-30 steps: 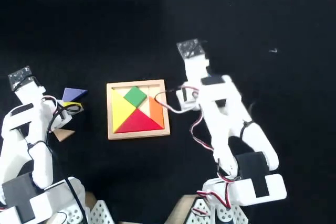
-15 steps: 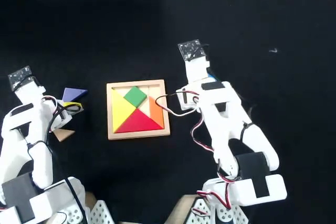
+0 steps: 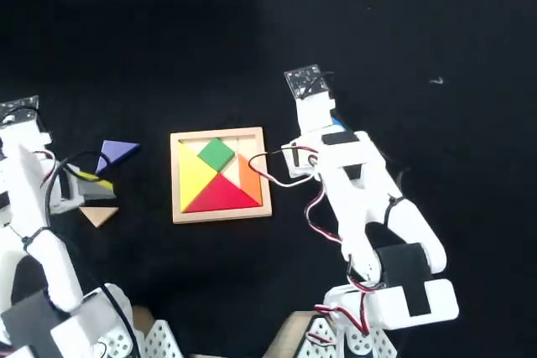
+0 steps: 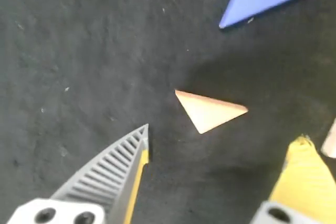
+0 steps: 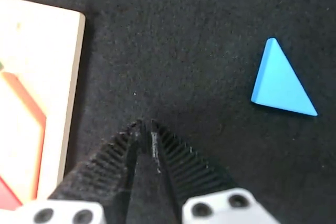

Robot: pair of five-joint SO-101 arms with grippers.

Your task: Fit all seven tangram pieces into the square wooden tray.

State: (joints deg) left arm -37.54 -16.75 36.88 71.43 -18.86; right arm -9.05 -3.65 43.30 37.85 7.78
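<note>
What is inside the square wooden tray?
The tray holds a green square, yellow triangle, red triangle and orange piece, plus bare wood. A cable hides a sliver of its right edge.

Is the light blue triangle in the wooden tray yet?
No, the light blue triangle lies on the black cloth, apart from the wooden tray.

White arms [image 3: 369,199] with black servo blocks [image 3: 403,264], speckled tags [image 3: 304,80] and red-and-white cables [image 3: 314,204].

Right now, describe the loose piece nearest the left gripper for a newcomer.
Start at the square wooden tray mid-table. Two loose pieces lie on its left; take the pale tan triangle, lower in the high view. It is smaller than the violet-blue triangle above it.
</note>
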